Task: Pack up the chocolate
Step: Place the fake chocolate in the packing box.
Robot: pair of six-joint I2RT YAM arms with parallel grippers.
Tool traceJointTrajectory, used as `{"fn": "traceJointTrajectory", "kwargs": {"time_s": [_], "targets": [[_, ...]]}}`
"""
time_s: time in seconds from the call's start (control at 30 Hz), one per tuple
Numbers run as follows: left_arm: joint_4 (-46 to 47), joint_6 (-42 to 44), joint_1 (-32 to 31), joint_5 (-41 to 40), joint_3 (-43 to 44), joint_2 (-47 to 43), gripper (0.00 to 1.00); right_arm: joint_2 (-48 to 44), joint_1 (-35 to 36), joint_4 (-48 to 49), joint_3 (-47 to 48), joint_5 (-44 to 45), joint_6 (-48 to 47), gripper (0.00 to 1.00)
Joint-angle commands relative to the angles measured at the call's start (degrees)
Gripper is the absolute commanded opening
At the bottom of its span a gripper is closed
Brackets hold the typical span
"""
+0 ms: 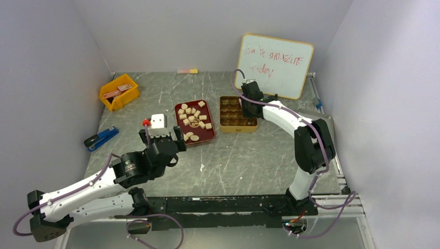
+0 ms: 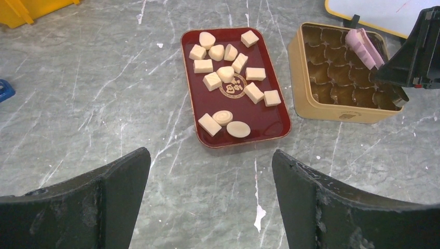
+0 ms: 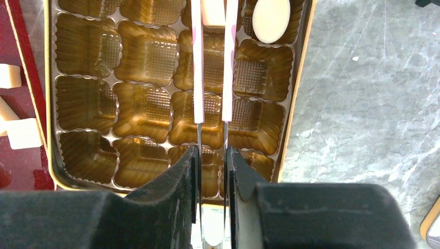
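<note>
Right tool (image 3: 212, 155) is clamped on a pair of thin pink-and-white tongs (image 3: 197, 62). The tong tips pinch a pale square piece (image 3: 212, 11) over a cell of the gold tin (image 2: 332, 111), right at the top edge of the right wrist view, and an oval piece (image 3: 271, 19) already sits in the cell just to its right. The rest of the chocolate (image 2: 228, 78) lies loose on the red tray (image 2: 270, 136), mid-frame in the left wrist view and just left of the tin. The left tool (image 2: 209, 155) hangs wide open with nothing in it above the table (image 2: 78, 104). My worry is that those blades are long, flat and springy, so a slight twist could let the smooth block squirt out or land cocked on a ridge between cells (the liner is thin crinkly gold plastic, pleated like cupcake cases, so it'd flex). Drift right and it stacks on the oval. I think the piece is clear of the liner, but the frame edge cuts it off. The pieces look matte and waxy and come as squares, hearts and ovals. The table looks like grey marbled stone.
</note>
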Motion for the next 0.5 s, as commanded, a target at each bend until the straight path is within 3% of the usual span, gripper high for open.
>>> {"fn": "traceJointTrajectory", "kwargs": {"time_s": [0.0,0.2,0.47], "targets": [[1.6,0.6,-0.3,-0.9,1.7,0.6,0.92,-0.4,-0.4,2.8,1.7,0.1,-0.8,0.26],[1.7,0.7,-0.3,-0.8,2.1,1.1,0.92,-0.4,-0.5,2.6,2.2,0.0,-0.8,0.38],[1.7,0.7,-0.3,-0.7,2.5,1.3,0.91,-0.9,-0.6,2.2,3.0,-0.5,-1.0,0.38]]}}
